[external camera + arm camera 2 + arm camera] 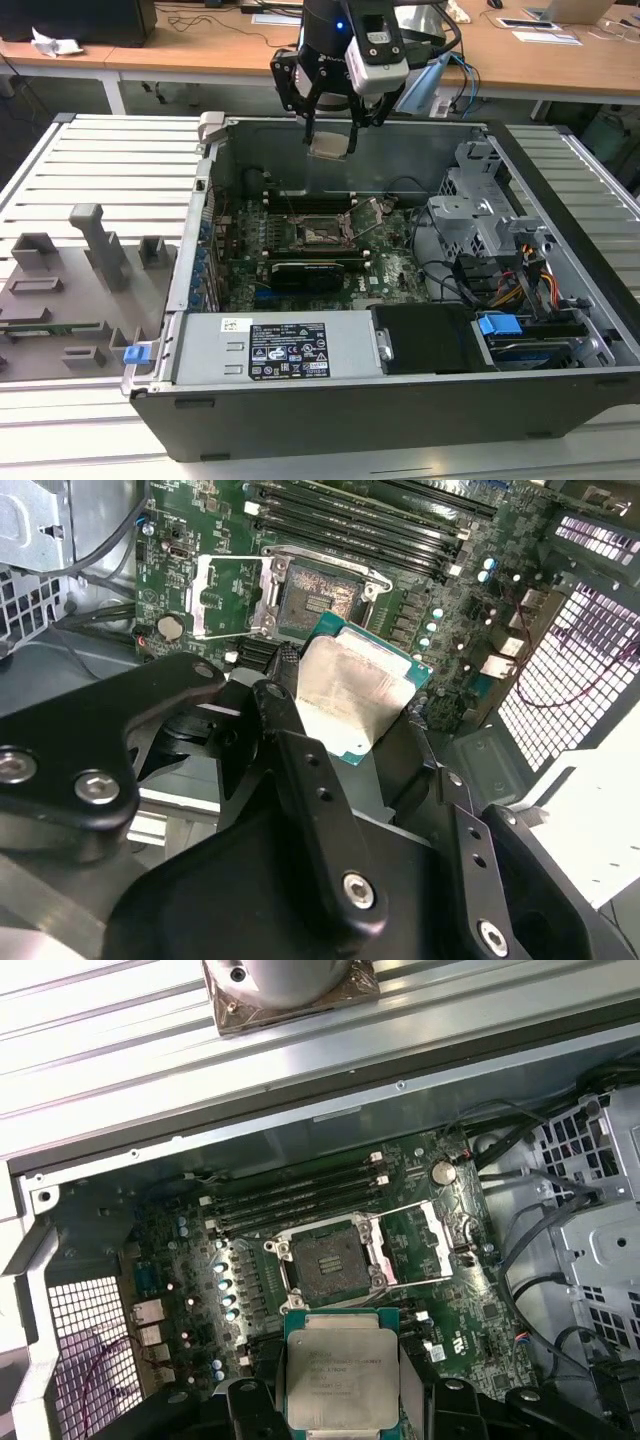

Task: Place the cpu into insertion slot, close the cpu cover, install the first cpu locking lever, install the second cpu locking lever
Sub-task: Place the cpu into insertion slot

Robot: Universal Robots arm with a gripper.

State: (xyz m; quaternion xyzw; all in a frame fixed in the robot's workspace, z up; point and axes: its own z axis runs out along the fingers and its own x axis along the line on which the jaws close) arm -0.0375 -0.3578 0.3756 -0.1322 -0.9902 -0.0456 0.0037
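My gripper point(331, 133) hangs above the open computer case, shut on the cpu point(331, 146), a flat square chip with a pale metal top. In both wrist views the cpu point(350, 695) point(340, 1370) sits pinched between the black fingers point(290, 730), tilted and well above the motherboard. Below it lies the insertion slot point(318, 235) point(312, 595) point(325, 1260), a dark square socket with nothing in it. The cpu cover point(225, 595) point(420, 1245) is a silvery frame swung open and lying flat beside the socket. The cpu is apart from the socket.
Long memory slots point(300, 1195) run beside the socket. A grey power supply point(290, 350) fills the case's near side, and a metal drive cage point(480, 215) with cables stands at the exterior view's right. A grey fixture board point(80, 290) lies outside the case on the left.
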